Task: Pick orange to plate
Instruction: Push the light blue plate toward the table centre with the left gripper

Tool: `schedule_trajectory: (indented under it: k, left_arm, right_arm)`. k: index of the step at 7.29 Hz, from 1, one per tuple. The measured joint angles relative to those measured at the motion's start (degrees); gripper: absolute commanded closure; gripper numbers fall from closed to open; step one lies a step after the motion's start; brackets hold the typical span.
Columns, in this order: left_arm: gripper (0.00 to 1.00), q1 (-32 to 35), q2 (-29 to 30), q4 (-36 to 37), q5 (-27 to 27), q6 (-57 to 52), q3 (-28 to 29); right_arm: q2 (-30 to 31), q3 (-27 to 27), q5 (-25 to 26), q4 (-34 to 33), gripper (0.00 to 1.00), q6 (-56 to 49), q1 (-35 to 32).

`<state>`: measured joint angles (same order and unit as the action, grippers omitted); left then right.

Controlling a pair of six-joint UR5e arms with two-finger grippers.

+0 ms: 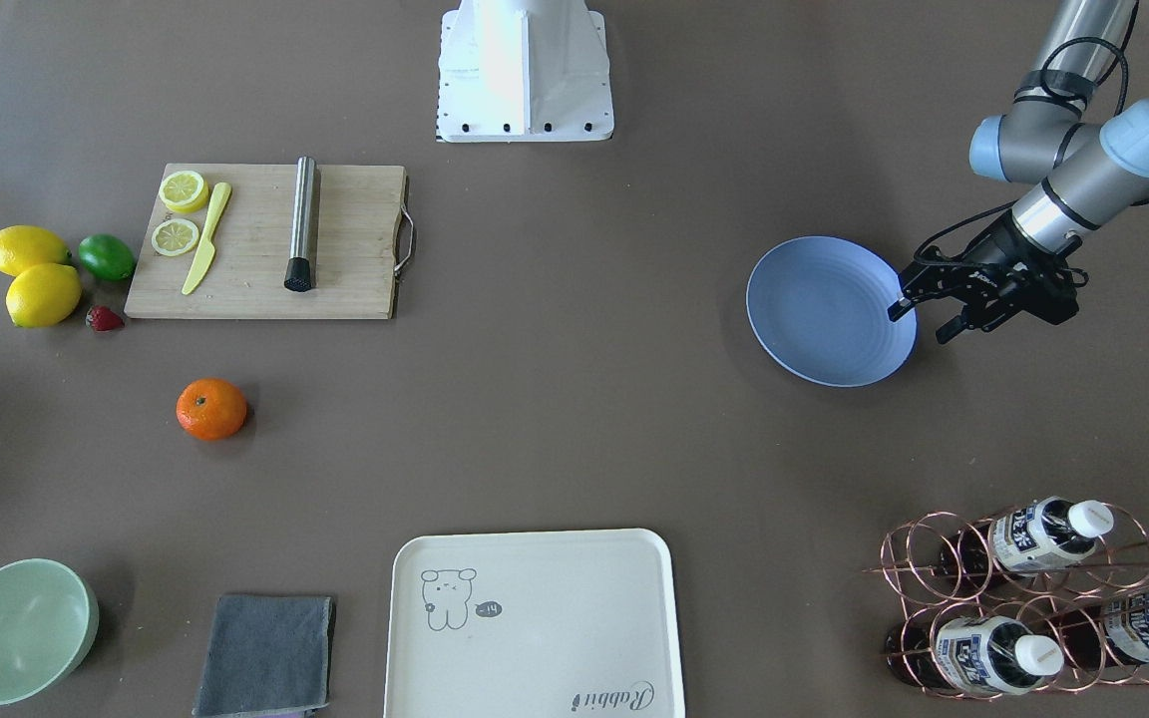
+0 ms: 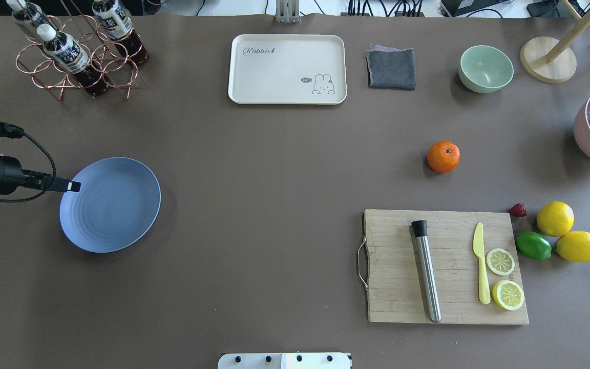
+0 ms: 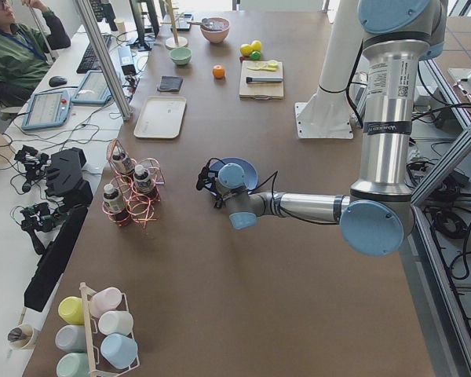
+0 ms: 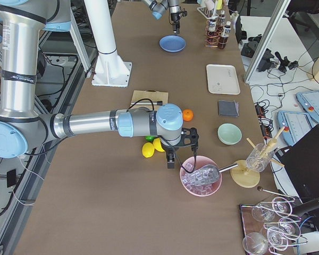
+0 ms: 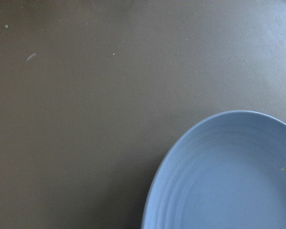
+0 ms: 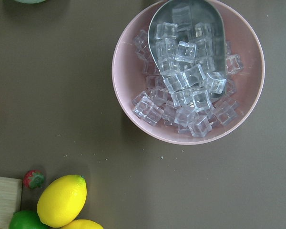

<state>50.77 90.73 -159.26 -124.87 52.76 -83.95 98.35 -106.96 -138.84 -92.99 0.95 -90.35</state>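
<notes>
Brown table point(image 1: 574, 419) is stretching out wide in front of me. The orange point(image 1: 210, 409) is sitting on a bare spot by itself, near a corner of the wood board point(image 1: 355, 239). The plate point(image 1: 814, 299) is lying flat, well apart from the orange, over on the robot's left side.

The left gripper point(image 1: 924, 321) is hanging right at the plate's rim. Its jaws are standing open and are holding nothing. One fingertip point(image 1: 899, 309) is poking over the rim.

The right gripper point(image 4: 176, 158) is hanging at the orange's end of the table, just beside a pink bowl point(image 6: 251, 57) full of ice. Its jaws are wide open.

Two lemons point(image 1: 28, 249), a lime point(image 1: 106, 256) and a tiny strawberry point(image 1: 105, 318) are huddling next to the board. A cream tray point(image 1: 535, 618), a grey cloth point(image 1: 265, 653) and a green bowl point(image 1: 16, 628) are sitting in a row along the side away from the robot.
</notes>
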Motion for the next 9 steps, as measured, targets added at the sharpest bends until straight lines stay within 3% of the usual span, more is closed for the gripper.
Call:
schedule_trajectory:
  k: [1,2,3,4,9]
  left_arm:
    - [0.34,-0.28,0.06,-0.12,0.01,0.01,0.25]
    - [0.4,-0.85,0.1,-0.15,0.01,0.04,0.42]
    - [0.84,-1.49,0.13,-0.17,0.04,0.05,0.55]
    - [1.0,-1.86,0.1,-0.17,0.05,0.04,0.59]
    - [1.0,-1.68,0.52,0.76,-1.79,2.66,-0.2]
  right_arm:
    - [0.0,-0.03,0.0,0.0,0.0,0.01,0.0]
    - [0.0,-0.04,0.03,0.0,0.0,0.01,0.0]
    - [0.01,-0.05,0.05,0.0,0.0,0.01,0.0]
    - [0.05,-0.04,0.05,0.0,0.0,0.01,0.0]
    - [-1.5,-0.14,-0.34,-0.05,0.0,1.84,0.0]
